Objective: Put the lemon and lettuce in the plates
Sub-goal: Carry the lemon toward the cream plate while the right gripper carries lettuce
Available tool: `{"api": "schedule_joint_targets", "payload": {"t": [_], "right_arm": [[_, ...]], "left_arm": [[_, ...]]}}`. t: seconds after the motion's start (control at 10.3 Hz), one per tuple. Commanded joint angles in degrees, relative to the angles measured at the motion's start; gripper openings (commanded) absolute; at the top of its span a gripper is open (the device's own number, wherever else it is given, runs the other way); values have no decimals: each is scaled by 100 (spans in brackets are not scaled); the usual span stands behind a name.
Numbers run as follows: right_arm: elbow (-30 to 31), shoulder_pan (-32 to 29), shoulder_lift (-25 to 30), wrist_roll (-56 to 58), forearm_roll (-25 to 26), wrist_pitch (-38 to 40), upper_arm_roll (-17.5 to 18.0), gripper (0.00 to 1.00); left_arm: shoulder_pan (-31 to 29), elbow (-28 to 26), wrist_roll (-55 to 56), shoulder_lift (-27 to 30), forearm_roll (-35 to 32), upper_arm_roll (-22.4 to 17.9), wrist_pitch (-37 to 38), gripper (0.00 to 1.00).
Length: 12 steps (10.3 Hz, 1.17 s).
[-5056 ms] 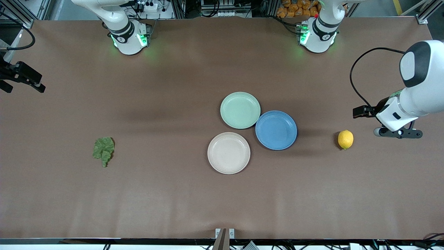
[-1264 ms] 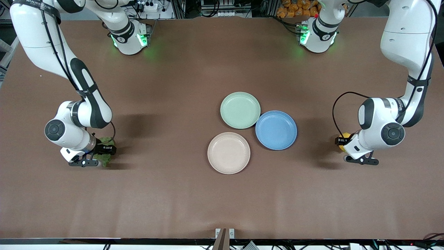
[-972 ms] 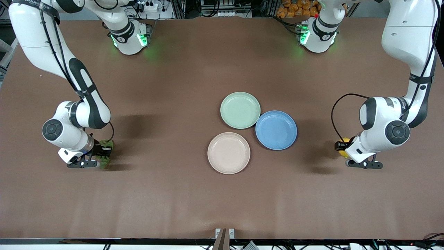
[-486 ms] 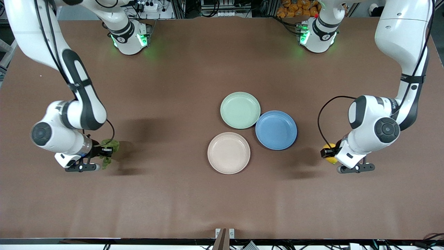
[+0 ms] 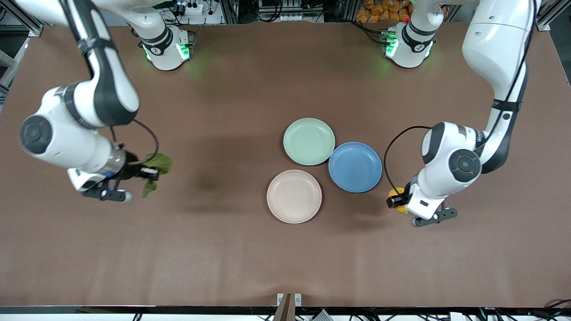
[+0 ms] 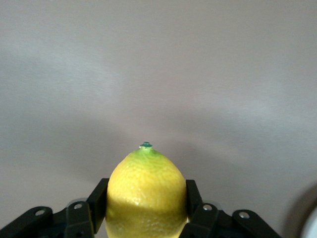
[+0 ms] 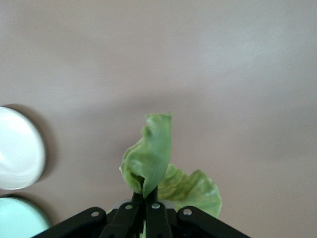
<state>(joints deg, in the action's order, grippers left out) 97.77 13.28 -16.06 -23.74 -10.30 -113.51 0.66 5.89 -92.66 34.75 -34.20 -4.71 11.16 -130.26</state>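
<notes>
My left gripper (image 5: 398, 200) is shut on the yellow lemon (image 5: 396, 194) and holds it above the table beside the blue plate; in the left wrist view the lemon (image 6: 146, 194) sits between both fingers. My right gripper (image 5: 142, 173) is shut on the green lettuce leaf (image 5: 157, 166) and holds it in the air toward the right arm's end of the table; the leaf (image 7: 151, 157) hangs folded from the shut fingers. The mint green plate (image 5: 309, 141) and the cream-beige plate (image 5: 294, 196) lie empty mid-table.
A blue plate (image 5: 355, 166) lies touching the mint plate and near the beige one, between them and the lemon. In the right wrist view the beige plate's rim (image 7: 20, 148) and the mint plate's rim (image 7: 20, 218) show at one edge.
Both grippers have lifted off the table with their loads. The left gripper carried the lemon toward the plates. The right gripper rose with the lettuce and shifted toward the plates.
</notes>
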Motion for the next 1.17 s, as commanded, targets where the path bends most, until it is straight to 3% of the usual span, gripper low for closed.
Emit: {"api": "schedule_joint_targets", "payload": {"t": [0.0, 0.1, 0.19, 0.29, 0.39, 0.58, 1.07], "right_arm": [[85, 787, 287, -1592, -104, 14, -22, 0], [93, 1060, 401, -2147, -103, 13, -5, 0], [93, 1132, 489, -2718, -95, 13, 370, 0], [85, 968, 447, -3368, 10, -65, 991, 0], [32, 957, 359, -4035, 298, -161, 1372, 0], [67, 1667, 79, -4891, 389, -625, 1349, 0], [76, 2249, -897, -5887, 380, -2426, 1393, 0]], "left_arm": [[385, 449, 453, -253, 285, -35, 18, 0], [465, 641, 593, -349, 312, -35, -17, 0], [597, 791, 707, -446, 312, -35, -130, 0], [685, 836, 917, -534, 321, -35, -375, 0], [877, 828, 1189, -570, 312, -43, -543, 0], [1115, 828, 1349, -693, 312, -43, -737, 0], [1494, 846, 1780, -965, 321, -35, -1756, 0]]}}
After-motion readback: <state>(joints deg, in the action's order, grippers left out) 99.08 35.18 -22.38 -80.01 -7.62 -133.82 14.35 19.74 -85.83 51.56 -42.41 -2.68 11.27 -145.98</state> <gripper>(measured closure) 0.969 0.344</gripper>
